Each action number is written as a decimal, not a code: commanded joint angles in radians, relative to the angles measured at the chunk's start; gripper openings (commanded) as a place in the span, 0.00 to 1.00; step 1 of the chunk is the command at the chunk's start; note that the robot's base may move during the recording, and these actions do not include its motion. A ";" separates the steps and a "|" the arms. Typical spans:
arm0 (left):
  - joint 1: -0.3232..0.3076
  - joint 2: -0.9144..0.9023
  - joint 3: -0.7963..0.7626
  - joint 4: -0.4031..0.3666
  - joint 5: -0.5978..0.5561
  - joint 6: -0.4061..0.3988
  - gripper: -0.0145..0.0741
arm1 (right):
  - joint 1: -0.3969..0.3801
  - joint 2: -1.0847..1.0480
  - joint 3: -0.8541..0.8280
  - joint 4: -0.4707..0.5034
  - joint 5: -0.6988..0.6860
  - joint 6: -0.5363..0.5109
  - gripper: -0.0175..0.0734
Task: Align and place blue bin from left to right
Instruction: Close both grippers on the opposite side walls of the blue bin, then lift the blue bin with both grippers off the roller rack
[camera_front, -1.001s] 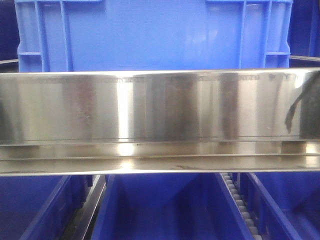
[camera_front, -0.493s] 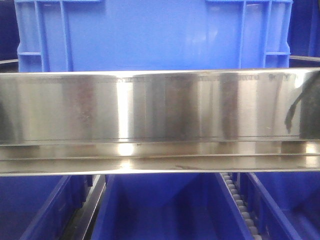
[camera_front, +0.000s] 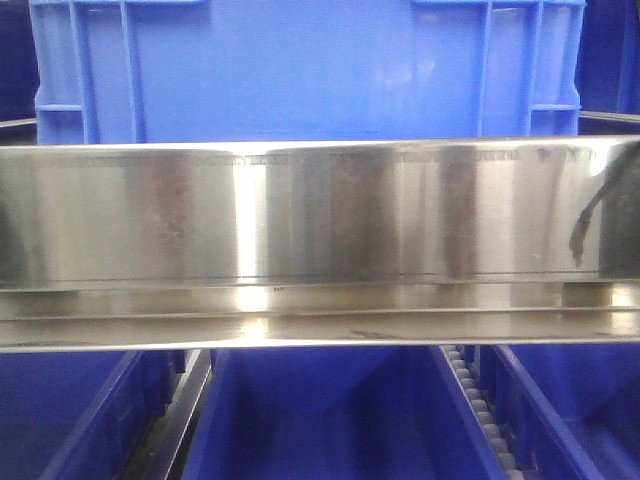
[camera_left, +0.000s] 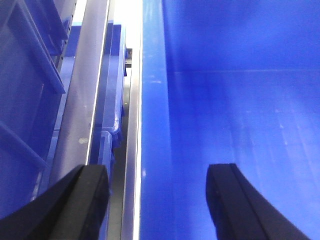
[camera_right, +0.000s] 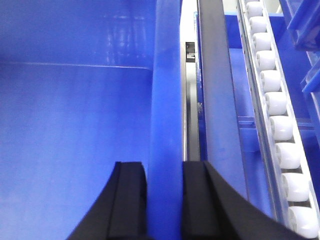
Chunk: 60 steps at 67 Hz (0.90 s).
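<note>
Right gripper clamping blue bin right wall, fingers pinching rim; left gripper straddling left wall, jaws gaping wide; bin sitting behind steel rail.

Bright blue bin, silver rail, white rollers

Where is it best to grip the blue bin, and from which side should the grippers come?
Grip the blue bin by the top rims of its thin side walls, coming down through its open top, one finger inside, one outside. The walls are flat and upright, so a pinch likely fits. The right gripper clamps its wall so; the left gripper straddles the other, open.
</note>
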 joint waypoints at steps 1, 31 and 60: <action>-0.007 0.006 -0.006 -0.002 0.011 0.005 0.55 | -0.001 -0.003 -0.005 -0.006 0.001 -0.004 0.12; -0.007 0.011 -0.006 -0.002 0.015 0.005 0.55 | -0.001 -0.003 -0.005 -0.006 0.001 -0.004 0.12; -0.007 0.011 -0.006 -0.027 0.015 0.005 0.45 | -0.001 -0.003 -0.005 -0.006 0.001 -0.004 0.12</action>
